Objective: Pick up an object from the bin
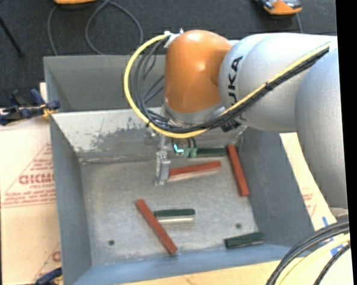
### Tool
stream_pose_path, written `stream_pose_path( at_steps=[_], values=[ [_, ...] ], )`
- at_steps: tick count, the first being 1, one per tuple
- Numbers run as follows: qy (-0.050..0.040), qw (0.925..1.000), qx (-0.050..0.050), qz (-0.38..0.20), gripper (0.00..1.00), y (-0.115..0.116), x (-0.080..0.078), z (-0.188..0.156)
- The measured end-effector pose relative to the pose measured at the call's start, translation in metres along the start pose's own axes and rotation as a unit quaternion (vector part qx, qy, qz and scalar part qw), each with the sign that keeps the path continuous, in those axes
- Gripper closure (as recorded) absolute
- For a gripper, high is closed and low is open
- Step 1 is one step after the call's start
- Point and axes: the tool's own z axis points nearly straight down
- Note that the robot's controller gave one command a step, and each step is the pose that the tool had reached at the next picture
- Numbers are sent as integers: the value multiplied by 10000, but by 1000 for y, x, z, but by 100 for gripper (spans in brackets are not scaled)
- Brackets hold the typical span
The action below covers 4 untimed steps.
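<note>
An orange-red stick [194,170] lies flat and nearly level across the back half of the grey metal bin [70,199], with a pale edge showing along its near side. Its left end sits just beside the gripper [162,175], which hangs low over the bin floor at that end of the stick. From this angle it cannot be told whether the gripper is spread or pressed together, nor whether it touches the stick.

Just behind the orange-red stick, a green stick [214,150] pokes out from beneath the wrist, much of it hidden. To the right, a red stick [238,170] lies almost front to back, leaning slightly, its far end near the green one.

Towards the front of the bin, a long red stick [155,226] runs diagonally from upper left to lower right. A short dark stick [174,214] with a pale side lies level just beside its middle. Another dark green stick [243,241] rests in the front right corner, close to the front wall.

Above it all sits the robot's rounded orange cover [197,68], ringed by looped yellow and black cables [131,81], and the silver arm [283,84] reaches in from the right.
</note>
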Motion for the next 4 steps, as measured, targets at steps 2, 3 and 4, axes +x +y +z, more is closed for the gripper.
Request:
stream_pose_path(
  at_steps=[2, 3, 4],
  values=[
    [-50, 9995, -6, 315, 0, -29, 70, 91],
    [-53, 9952, -13, 976, 0, -11, 71, 89],
    [-22, 9832, -5, 1823, 0, -10, 93, 123]
  ],
)
